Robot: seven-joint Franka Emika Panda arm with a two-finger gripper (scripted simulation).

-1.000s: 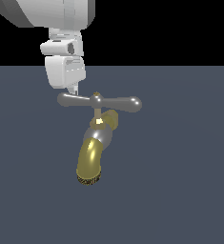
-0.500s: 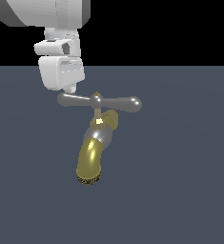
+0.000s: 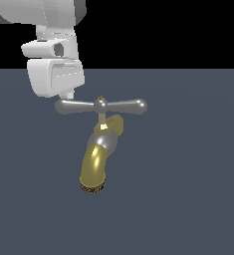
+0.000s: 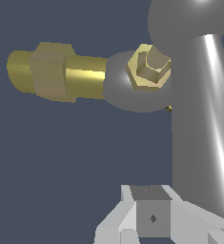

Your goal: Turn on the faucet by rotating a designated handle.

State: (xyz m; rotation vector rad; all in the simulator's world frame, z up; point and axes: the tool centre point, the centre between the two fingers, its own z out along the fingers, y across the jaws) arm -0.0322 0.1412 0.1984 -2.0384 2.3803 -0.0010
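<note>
The white boxy gripper [image 3: 66, 94], jaw state impossible to tell, hangs at the slim end of the glossy silver crossbar handle [image 3: 101, 106], which tops the curved brass-gold faucet [image 3: 99, 155]; I judge the turning barely begun.

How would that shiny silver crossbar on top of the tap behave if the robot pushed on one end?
The handle looks like rigid metal, so it probably won't bend. It sits on a central hub over the faucet, so it should likely swing around. Its glossy, rounded arms may let the gripper slip.

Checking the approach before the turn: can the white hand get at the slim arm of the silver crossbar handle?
Probably yes: the white hand hangs right above the silver crossbar handle's slim arm, nothing between.
</note>
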